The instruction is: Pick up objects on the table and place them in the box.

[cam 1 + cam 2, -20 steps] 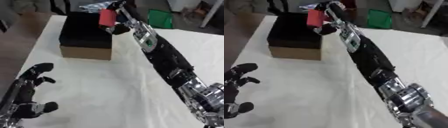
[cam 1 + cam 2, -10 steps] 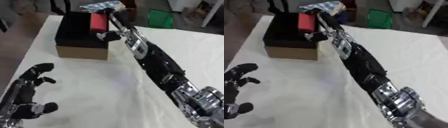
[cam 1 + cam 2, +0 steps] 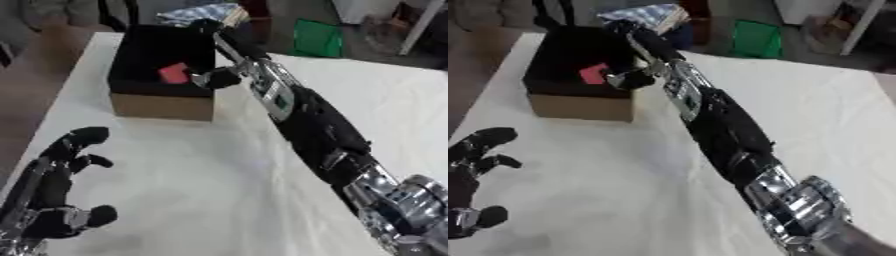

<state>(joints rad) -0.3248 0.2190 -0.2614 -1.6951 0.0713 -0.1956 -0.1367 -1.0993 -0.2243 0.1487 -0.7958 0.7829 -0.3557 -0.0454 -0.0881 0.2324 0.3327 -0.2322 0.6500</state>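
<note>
**A:** One red object (image 3: 174, 73) is seen lying inside the box (image 3: 163, 107), tilted against the dark interior toward the near wall. Why is it placed there?

**B:** The box is named in the task as the destination, so the drop can be judged as made: the object is shown resting on the lining, and no finger is seen closed round it.

**A:** And how is the right hand (image 3: 220, 60) held?

**B:** It is extended over the box's right edge, just beside the red object. The dark fingers (image 3: 210, 27) are stretched out straight toward the far rim, and the thumb (image 3: 213, 79) is hooked inward close to the object. Whether the thumb is touching it cannot be told. The hand is read as opened, with nothing pinched.

**A:** What is shown of the arm behind it?

**B:** The right arm (image 3: 719, 125) is laid out long across the white table (image 3: 385, 115), reaching from the lower right corner diagonally up to the box, silver joints showing near the shoulder end.

**A:** Is the other hand engaged?

**B:** No. The left hand (image 3: 57, 187) is parked at the lower left, well apart from the box, its fingers half curled and pointing right, holding nothing.

**A:** What else is caught in view?

**B:** A green item (image 3: 317, 38) and some patterned cloth (image 3: 199, 12) are seen beyond the table's far edge. No further object for picking can be made out on the tabletop.
</note>
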